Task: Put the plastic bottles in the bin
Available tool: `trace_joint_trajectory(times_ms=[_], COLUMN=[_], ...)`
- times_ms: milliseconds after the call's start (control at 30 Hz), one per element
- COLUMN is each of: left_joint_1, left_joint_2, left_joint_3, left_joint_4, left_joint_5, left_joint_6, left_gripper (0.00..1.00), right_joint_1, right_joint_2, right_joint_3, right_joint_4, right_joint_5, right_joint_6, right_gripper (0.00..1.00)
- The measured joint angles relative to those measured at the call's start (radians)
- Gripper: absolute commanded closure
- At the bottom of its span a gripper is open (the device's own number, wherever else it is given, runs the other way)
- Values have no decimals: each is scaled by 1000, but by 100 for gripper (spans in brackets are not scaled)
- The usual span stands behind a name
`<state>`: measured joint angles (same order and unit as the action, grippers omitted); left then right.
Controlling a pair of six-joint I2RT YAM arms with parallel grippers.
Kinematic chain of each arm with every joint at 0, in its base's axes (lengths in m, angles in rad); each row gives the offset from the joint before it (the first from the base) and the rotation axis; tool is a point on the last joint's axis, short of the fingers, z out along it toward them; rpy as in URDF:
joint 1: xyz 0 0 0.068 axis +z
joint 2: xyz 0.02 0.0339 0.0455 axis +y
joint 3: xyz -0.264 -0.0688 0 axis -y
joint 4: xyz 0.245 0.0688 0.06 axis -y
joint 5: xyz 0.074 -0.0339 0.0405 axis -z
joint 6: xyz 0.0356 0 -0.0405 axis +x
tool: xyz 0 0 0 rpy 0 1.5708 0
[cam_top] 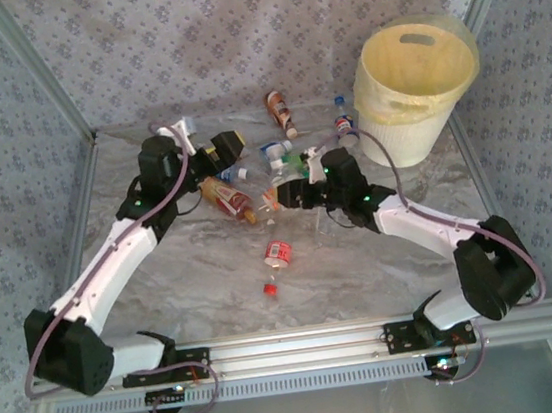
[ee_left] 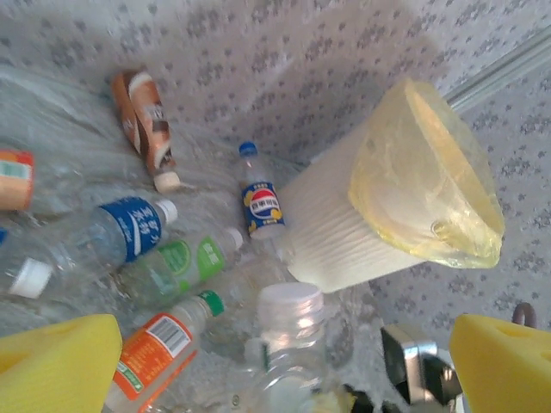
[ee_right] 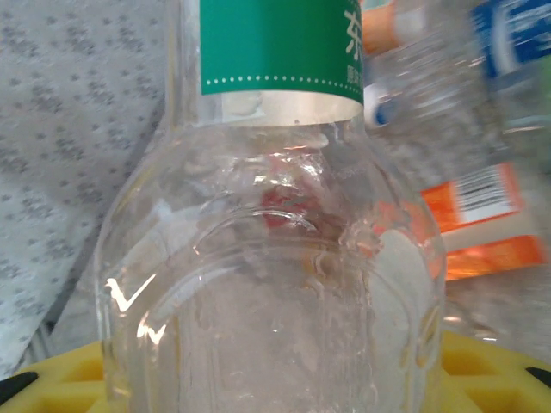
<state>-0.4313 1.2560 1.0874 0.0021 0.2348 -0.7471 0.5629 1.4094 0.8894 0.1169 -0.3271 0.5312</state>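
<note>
A clear plastic bottle [ee_right: 267, 284] with a green label stands between the yellow pads [ee_right: 65, 379] of my right gripper [ee_right: 275, 383], which is shut on its body. The same bottle, with a white cap [ee_left: 291, 303], rises between the spread yellow fingers [ee_left: 52, 366] of my left gripper [ee_left: 284, 379], which is open and not touching it. Both grippers meet mid-table: the left gripper [cam_top: 232, 149] and the right gripper [cam_top: 289, 187]. The pale yellow bin [cam_top: 412, 84] stands at the back right. Several more bottles lie on the table, among them orange-labelled [cam_top: 230, 200], brown [cam_top: 279, 111] and red [cam_top: 278, 255].
A red-capped bottle lies near the front. In the left wrist view, blue-labelled [ee_left: 129, 228], green-labelled [ee_left: 176, 262] and blue-capped [ee_left: 261, 202] bottles lie beside the bin's wall [ee_left: 336, 232]. Patterned walls enclose the table [cam_top: 195, 287] on three sides.
</note>
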Motion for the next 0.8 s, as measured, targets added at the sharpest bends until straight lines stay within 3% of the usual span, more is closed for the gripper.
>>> trace_joint_trajectory(times_ms=[367, 800], left_joint_1=[2, 6], left_joint_2=[-91, -132], left_joint_3=[-96, -165], left_joint_4=[-119, -168], left_joint_5=[-208, -293], left_joint_6=[45, 68], left_gripper=[2, 2], right_joint_1=[-217, -428], right_joint_2=[-144, -60], right_joint_3=[131, 456], right_joint_4=[-170, -241], right_joint_5=[63, 113], right_joint_6=[-138, -244], right_gripper=[51, 51])
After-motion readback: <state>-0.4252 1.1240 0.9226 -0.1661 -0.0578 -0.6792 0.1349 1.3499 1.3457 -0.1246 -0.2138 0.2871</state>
